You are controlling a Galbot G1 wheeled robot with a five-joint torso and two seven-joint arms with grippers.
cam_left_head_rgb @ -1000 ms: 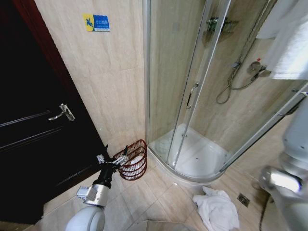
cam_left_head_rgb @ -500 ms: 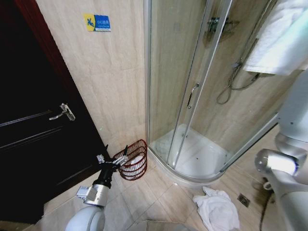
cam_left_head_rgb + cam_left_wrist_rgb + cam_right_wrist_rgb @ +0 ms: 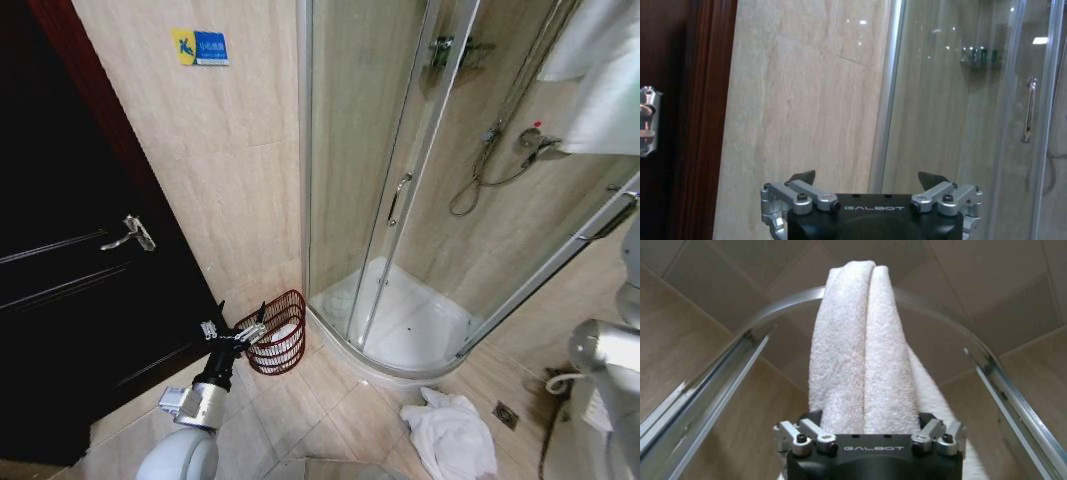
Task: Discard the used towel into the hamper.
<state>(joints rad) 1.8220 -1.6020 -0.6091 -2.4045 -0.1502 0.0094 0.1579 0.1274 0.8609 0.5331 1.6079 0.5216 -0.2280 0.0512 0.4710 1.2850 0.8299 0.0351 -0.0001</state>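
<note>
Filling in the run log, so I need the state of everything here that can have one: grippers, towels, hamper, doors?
Left gripper: open, empty, raised near the hamper.
Right gripper: closing on the hanging towel.
Hanging towel: folded, between the open fingers.
Towel on the floor: crumpled by the shower base.
Hamper: upright, something white inside.
Shower door: open.
Dark door: appears closed.

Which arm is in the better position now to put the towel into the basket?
The right gripper, I judge: it is closing on a folded white terry towel. The left gripper is open and empty, though it hangs beside the round reddish-brown wire hamper.
</note>
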